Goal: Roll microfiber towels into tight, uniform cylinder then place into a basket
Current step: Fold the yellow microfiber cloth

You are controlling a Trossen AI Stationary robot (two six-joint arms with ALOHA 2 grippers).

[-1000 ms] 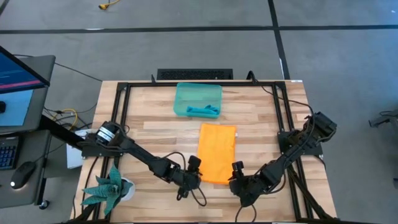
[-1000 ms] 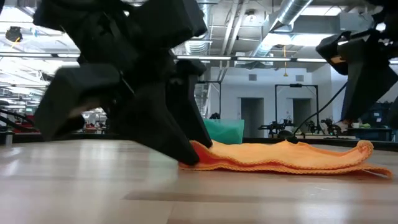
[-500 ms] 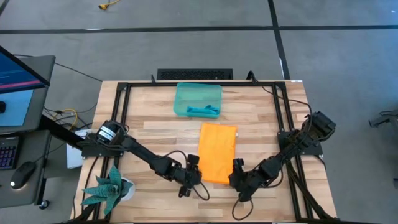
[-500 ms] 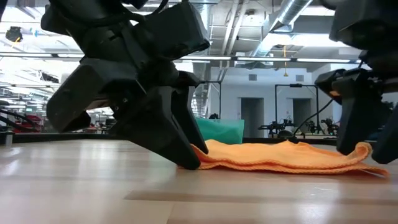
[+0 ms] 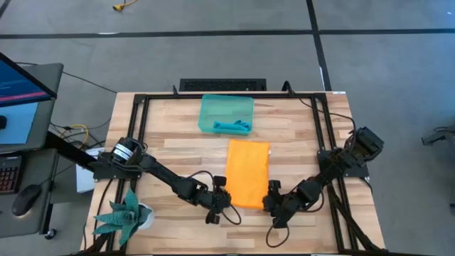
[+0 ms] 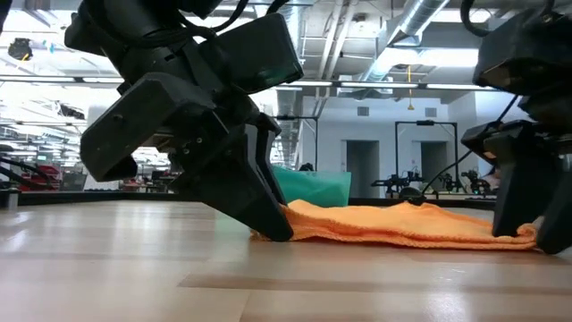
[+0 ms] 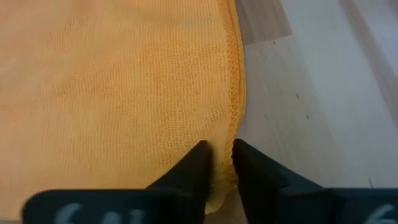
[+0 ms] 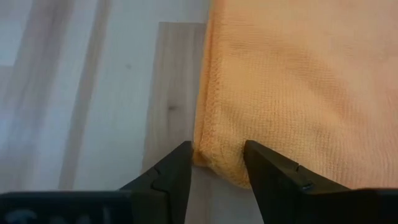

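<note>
The orange-yellow towel (image 5: 247, 173) lies folded flat on the wooden table, its long side running near to far. The teal basket (image 5: 226, 114) stands at the far side, with the teal-blue towel (image 5: 233, 127) lying rolled inside it. My left gripper (image 5: 225, 200) is down at the orange towel's near-left corner, closing on its edge. My right gripper (image 5: 271, 199) is down at the near-right corner and open. In the right wrist view its fingers (image 8: 177, 168) stand on either side of that corner (image 8: 217, 155). My left gripper has the orange towel's hemmed near edge (image 7: 231, 134) between its two fingers, close to the near-left corner. The fingers come slanting down from the table's near-left side, their tips at the table (image 6: 273, 231). The towel lies flat on the table beyond them.
A green spiky plant in a white pot (image 5: 126, 213) stands at the near-left corner of the table. Black frame rails (image 5: 139, 121) run along the table's sides. Bare wood lies between the towel and the basket.
My right gripper has gone down to the table and toward the far-left, up to the orange towel's near-right corner. My left gripper has stayed at the near-left corner, shifting slightly. The towel still lies flat in the same place.
</note>
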